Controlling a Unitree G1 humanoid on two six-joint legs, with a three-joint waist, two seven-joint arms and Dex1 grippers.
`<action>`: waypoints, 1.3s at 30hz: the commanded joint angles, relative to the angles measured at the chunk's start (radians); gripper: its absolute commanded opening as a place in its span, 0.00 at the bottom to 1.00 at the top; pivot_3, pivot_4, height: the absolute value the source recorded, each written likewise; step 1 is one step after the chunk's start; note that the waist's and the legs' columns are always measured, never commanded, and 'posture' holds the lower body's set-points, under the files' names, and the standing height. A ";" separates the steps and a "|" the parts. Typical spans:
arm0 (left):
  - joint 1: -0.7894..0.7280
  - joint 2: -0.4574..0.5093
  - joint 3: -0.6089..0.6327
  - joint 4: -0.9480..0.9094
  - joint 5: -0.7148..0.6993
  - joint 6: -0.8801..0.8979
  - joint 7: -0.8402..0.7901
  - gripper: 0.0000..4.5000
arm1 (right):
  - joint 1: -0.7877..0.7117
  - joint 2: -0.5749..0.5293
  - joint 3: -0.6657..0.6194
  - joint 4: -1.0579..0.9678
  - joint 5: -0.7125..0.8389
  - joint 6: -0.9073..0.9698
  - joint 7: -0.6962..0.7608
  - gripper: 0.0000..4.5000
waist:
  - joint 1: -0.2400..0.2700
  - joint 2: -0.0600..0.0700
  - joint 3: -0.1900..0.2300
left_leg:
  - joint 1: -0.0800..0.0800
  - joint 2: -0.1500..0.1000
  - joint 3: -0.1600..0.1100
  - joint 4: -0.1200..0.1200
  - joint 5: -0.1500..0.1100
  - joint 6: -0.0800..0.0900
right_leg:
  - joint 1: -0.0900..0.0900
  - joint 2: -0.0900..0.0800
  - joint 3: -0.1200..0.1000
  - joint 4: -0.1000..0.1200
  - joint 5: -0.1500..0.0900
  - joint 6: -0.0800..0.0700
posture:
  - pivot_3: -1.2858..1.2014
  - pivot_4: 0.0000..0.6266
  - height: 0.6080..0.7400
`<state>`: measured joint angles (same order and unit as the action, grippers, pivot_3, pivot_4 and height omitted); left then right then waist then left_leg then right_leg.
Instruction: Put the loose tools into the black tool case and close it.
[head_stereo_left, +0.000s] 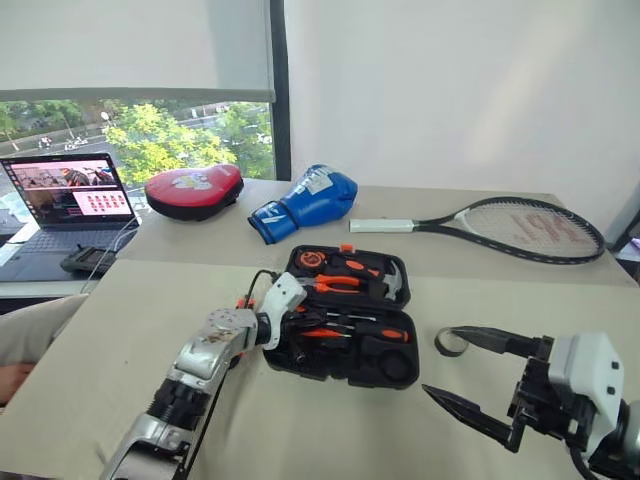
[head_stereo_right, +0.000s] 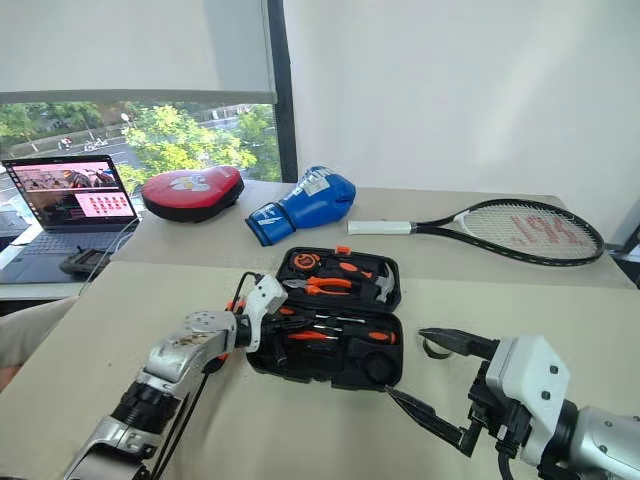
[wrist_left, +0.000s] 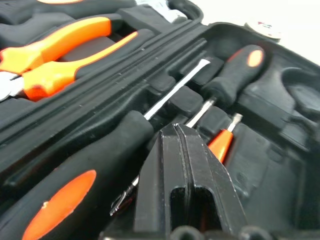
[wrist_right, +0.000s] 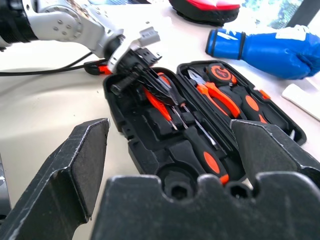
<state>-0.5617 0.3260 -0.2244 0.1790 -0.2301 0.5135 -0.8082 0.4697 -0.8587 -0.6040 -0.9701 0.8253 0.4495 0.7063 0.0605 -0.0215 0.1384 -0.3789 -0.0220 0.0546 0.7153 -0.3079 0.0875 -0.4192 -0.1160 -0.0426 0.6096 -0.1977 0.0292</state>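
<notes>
Two grippers show from my head camera: the black tool case (head_stereo_left: 345, 318) lies open at table centre, with my left gripper (head_stereo_left: 293, 322) reaching into its near half at nine o'clock of the case. My right gripper (head_stereo_left: 470, 375) hovers at four o'clock of the case, fingers spread wide with nothing between them. A small clear tape roll (head_stereo_left: 449, 342) sits just beside the case at three o'clock.

Left wrist: the fingers are pressed together over the screwdrivers (wrist_left: 180, 90) lying in their slots, orange-handled pliers (wrist_left: 60, 47) beyond.

Right wrist: between my wide-spread fingers (wrist_right: 75, 165) I see the open case (wrist_right: 130, 145) and the left gripper (wrist_right: 131, 70) in it.
</notes>
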 joint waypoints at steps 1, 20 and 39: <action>-0.006 -0.022 -0.052 0.073 0.052 -0.020 0.008 0.00 | 0.000 -0.009 -0.038 -0.015 0.004 0.007 0.010 1.00 | 0.006 0.000 0.000 | 0.000 0.000 0.000 0.000 0.001 0.001 | 0.000 0.000 0.000 0.000 0.000 -0.001 | 0.52 0.24 1.00; 0.102 0.260 0.466 -0.518 -0.419 0.452 0.153 0.55 | -0.003 0.033 -0.009 -0.036 0.050 -0.008 0.024 1.00 | -0.041 -0.005 0.004 | -0.005 0.002 0.000 -0.003 0.008 -0.011 | -0.006 0.003 0.000 -0.001 0.005 0.002 | 0.52 0.24 1.00; 0.299 0.195 0.463 -0.665 -0.343 0.885 0.506 0.99 | -0.074 -0.016 0.084 -0.033 0.114 0.019 0.035 1.00 | -0.009 -0.006 0.011 | -0.002 0.002 -0.002 -0.004 0.004 -0.019 | -0.005 0.000 0.001 0.001 0.005 0.000 | 0.52 0.24 1.00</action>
<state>-0.2443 0.5339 0.2372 -0.4864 -0.5625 1.3770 -0.3094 0.4053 -0.8744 -0.5167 -0.9707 0.9278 0.4688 0.7540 0.0510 -0.0275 0.1492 -0.3806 -0.0193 0.0528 0.7118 -0.3042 0.0687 -0.4236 -0.1153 -0.0416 0.6103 -0.1925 0.0283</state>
